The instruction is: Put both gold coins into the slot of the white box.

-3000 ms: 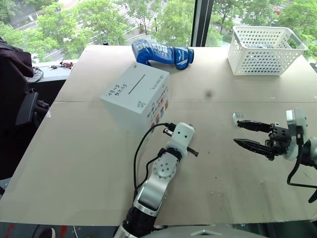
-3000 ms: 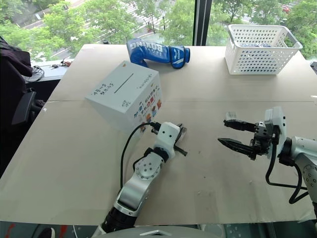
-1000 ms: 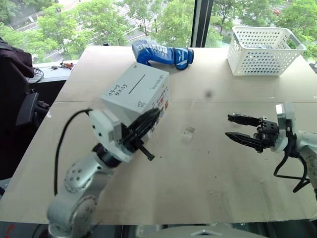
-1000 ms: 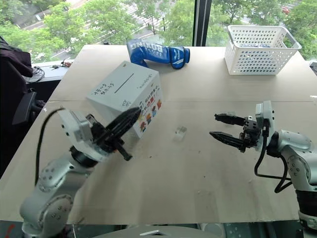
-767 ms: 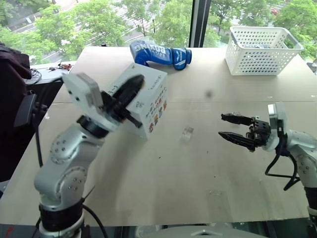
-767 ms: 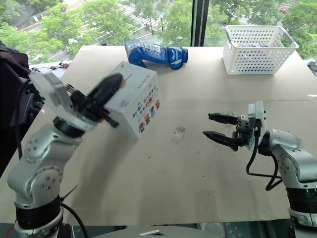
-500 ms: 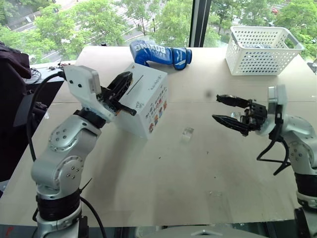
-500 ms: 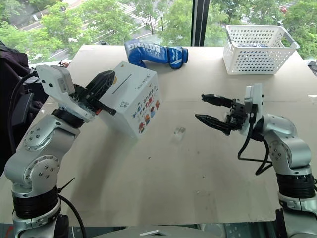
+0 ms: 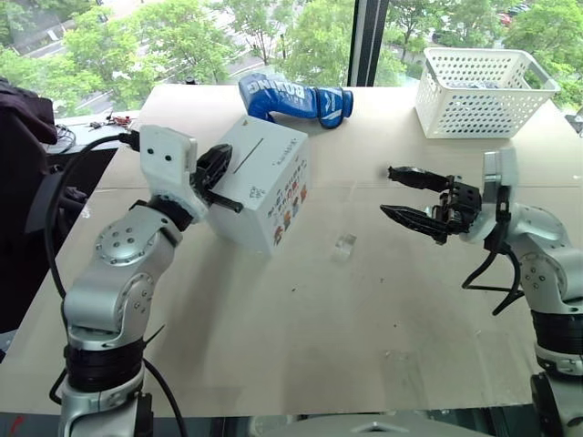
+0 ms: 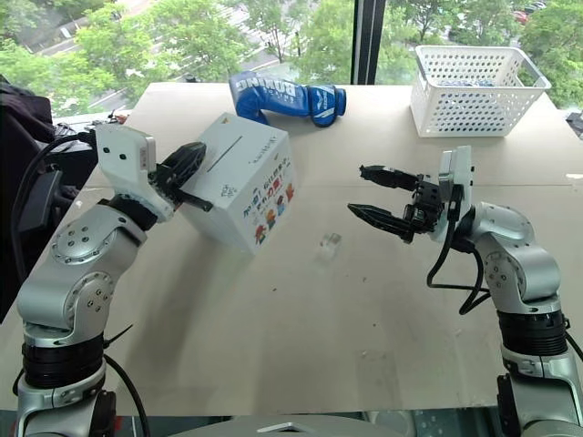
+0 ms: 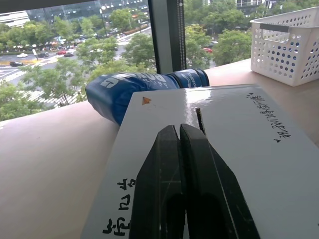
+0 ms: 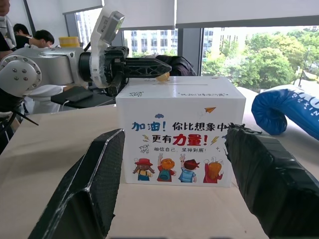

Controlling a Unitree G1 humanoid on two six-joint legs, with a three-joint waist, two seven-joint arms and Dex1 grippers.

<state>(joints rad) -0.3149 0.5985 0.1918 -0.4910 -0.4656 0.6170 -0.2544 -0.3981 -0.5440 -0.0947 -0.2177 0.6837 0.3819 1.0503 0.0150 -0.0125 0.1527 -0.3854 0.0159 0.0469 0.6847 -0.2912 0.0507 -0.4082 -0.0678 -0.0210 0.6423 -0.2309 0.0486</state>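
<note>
At upper left, the left gripper (image 12: 162, 67) is pinching a gold coin (image 12: 162, 76) by its faces over the white box (image 12: 179, 132); thin, slick, easily dropped.

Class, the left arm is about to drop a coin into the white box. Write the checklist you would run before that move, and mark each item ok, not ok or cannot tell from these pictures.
1. Left gripper shut on a gold coin: ok, a gold disc sits at its fingertips.
2. Gripper over the white box: ok, its fingertips are above the top face.
3. Fingertips in line with the slot: not ok, the slot lies just beside the tips.
4. Coin edge turned along the slot: cannot tell.
5. Right gripper out of the way: ok, open and apart from the box.
6. Second gold coin located: cannot tell.
</note>
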